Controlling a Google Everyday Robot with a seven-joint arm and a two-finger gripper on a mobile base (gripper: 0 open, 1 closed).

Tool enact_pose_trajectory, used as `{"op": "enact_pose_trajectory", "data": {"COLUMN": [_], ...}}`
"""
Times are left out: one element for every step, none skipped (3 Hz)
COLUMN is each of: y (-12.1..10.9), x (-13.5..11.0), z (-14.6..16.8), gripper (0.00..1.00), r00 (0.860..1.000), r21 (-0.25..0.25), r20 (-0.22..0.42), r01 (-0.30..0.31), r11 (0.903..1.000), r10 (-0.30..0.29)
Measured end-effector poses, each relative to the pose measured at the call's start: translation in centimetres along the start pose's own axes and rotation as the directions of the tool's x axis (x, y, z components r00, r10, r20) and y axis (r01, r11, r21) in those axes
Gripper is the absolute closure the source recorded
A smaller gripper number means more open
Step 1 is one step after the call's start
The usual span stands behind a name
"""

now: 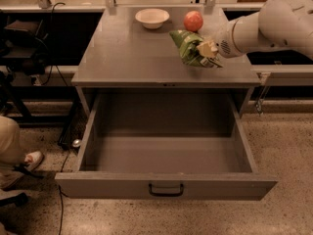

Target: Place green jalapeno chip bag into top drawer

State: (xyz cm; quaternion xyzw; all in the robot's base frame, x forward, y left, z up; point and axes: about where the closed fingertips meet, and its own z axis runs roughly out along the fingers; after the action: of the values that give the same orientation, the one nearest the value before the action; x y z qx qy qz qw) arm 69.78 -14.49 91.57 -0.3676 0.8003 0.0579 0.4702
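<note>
The green jalapeno chip bag (pixel 188 47) hangs tilted above the right side of the grey tabletop (pixel 127 53), lifted clear of it. My gripper (pixel 207 49) comes in from the right and is shut on the bag's right end. The top drawer (pixel 166 153) stands pulled fully open below the table's front edge, with nothing inside and a dark handle (pixel 166 190) on its front panel. The bag is behind the drawer opening, over the tabletop.
A white bowl (pixel 152 17) and a red-orange apple (pixel 193 20) sit at the back of the tabletop. A person's leg and shoe (pixel 29 160) are on the floor at the left. Dark equipment and cables stand left of the table.
</note>
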Motion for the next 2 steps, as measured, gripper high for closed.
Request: {"op": "enact_pose_trajectory", "data": {"y": [0.1, 4.7], "x": [0.8, 1.7], "z": [-1.3, -5.5], "gripper": [1.0, 1.0], "r00": [1.0, 0.996], "r21": [-0.026, -0.141], "r20": [0.011, 0.085], "r01": [0.007, 0.033], "r11": [0.9996, 0.9895], "r10": [-0.007, -0.021]}}
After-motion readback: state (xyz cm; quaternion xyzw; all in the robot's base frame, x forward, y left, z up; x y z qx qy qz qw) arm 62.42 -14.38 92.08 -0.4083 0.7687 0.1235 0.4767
